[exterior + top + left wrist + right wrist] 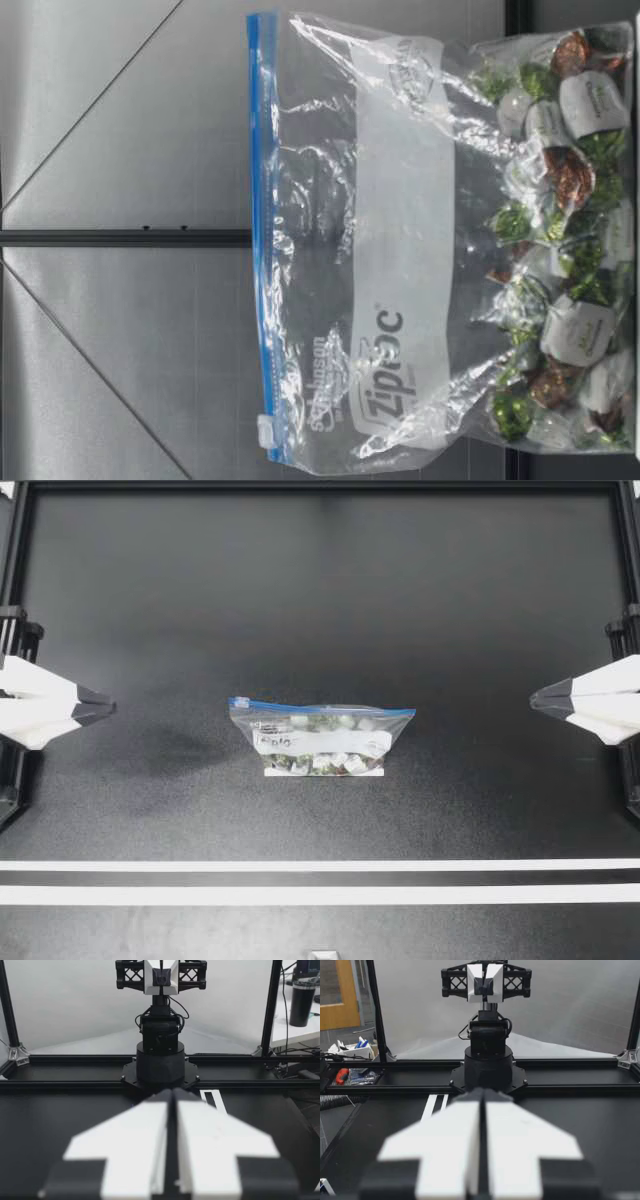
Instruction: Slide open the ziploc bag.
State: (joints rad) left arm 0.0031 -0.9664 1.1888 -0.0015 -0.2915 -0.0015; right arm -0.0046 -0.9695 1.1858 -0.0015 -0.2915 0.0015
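A clear ziploc bag (pixel 320 737) with a blue zip strip stands upright in the middle of the black table, filled with wrapped candies. Its white slider (pixel 238 702) sits at the left end of the strip. In the low view the bag (pixel 420 250) fills the picture, slider (pixel 266 431) at one end of the blue strip. My left gripper (pixel 108 708) waits at the table's left edge, shut and empty, far from the bag. My right gripper (pixel 535 698) mirrors it at the right edge, shut and empty. Each wrist view shows its own closed fingers (pixel 172 1095) (pixel 483 1092) and the opposite arm.
Two white tape lines (pixel 320 880) run across the table nearer the front edge. A black metal frame (pixel 320 486) borders the table. Beyond the frame lie a dark tumbler (pixel 303 1002) and a box of tools (pixel 355 1050).
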